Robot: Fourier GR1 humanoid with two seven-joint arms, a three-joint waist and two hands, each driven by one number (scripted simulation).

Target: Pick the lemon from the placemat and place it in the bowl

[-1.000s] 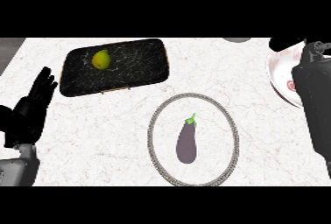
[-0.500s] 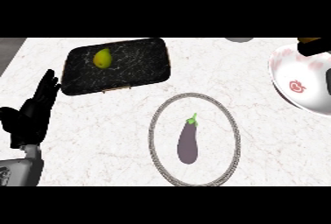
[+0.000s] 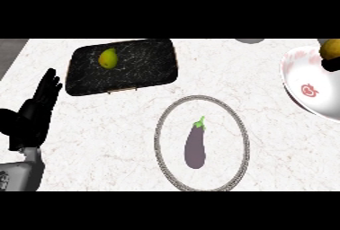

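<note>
The yellow-green pear (image 3: 108, 58) lies on the black marbled placemat (image 3: 123, 66) at the far left of the counter. The white bowl (image 3: 306, 87), with a red mark inside, sits at the right edge, partly cut off. My left hand (image 3: 32, 117) rests open at the left edge, fingers up, below and left of the placemat and touching nothing. Over the bowl's far rim at the right edge I see a small black piece (image 3: 332, 66) under a rounded yellow-brown shape (image 3: 330, 48). It may belong to my right hand; I cannot tell how it stands.
An oval plate (image 3: 164, 148) with a patterned rim lies in the middle of the counter and carries a purple eggplant (image 3: 194, 146). A grey round object (image 3: 249, 40) peeks in at the far edge. Bare marble lies between the placemat and the bowl.
My right forearm and hand, over the bowl a second ago, have gone off to the upper right, uncovering the bowl. The pear and my left hand have stayed put.
</note>
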